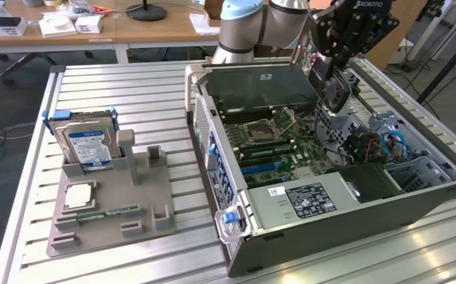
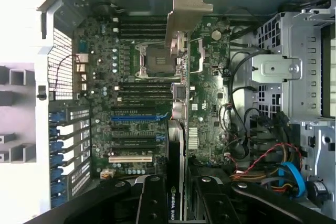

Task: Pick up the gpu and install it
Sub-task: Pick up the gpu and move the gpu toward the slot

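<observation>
My gripper hangs above the far right part of the open computer case, shut on the gpu. The card is dark and hangs edge-down over the case interior, clear of the motherboard. In the wrist view the gpu runs edge-on between the two black fingers of the gripper. Its silver bracket sticks out at the far end, over the motherboard and beside the CPU socket. The expansion slots lie beside the card.
A grey fixture on the slatted table holds a hard drive with a blue-white label, a square chip and a green memory stick. Inside the case are a power supply, drive cages and cables.
</observation>
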Robot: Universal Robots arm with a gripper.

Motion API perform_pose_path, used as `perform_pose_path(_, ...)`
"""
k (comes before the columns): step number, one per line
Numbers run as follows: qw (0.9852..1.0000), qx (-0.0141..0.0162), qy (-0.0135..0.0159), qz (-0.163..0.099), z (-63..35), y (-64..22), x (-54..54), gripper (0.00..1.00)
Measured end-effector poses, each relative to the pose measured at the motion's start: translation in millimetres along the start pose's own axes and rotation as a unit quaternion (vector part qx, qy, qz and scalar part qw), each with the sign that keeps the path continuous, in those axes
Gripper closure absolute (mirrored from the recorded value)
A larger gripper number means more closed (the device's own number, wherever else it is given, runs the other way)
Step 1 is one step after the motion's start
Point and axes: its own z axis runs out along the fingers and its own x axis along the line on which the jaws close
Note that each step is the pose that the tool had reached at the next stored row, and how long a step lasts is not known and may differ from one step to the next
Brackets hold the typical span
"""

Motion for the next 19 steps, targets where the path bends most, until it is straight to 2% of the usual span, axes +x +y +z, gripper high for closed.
perform_pose_path(4,1.0000,-0.0008,0.0000,-0.001,0.2,0.1,-4.0,0.74)
perform_pose_path(19,1.0000,-0.0009,0.0001,-0.003,2.4,0.2,-9.3,0.74)
